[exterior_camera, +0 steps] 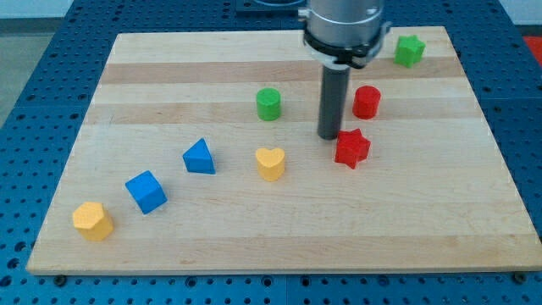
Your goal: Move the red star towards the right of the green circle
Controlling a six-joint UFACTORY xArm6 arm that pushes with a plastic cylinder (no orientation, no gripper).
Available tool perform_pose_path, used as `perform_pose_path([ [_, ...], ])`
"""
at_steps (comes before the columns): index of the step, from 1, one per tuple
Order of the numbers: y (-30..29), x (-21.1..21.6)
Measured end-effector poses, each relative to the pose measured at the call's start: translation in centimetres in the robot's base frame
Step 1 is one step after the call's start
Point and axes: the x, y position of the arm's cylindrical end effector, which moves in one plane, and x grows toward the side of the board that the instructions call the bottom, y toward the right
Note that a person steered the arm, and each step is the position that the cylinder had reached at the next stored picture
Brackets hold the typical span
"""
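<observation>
My tip (329, 136) rests on the wooden board (169, 246), just beside the upper-left edge of the red star (352, 149); contact cannot be confirmed. The arm ends in a plain rod, no jaws to open or close. Red star sits right of and below the green circle (268, 103). Red cylinder (367, 102) just above the star. Yellow heart (270, 163) left of the star; blue triangle (199, 158) further left.
</observation>
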Motion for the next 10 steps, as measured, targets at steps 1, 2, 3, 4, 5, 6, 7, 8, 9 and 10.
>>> perform_pose_path([
  [1,4.6,0.0],
  [2,4.6,0.0],
  [3,4.6,-0.5],
  [4,4.7,-6.9],
  [5,4.7,-8.8],
  [6,4.7,-8.8],
  [7,6.6,-5.3],
  [8,7.4,-2.1],
  [9,7.4,-2.1],
  [10,5.7,3.1],
])
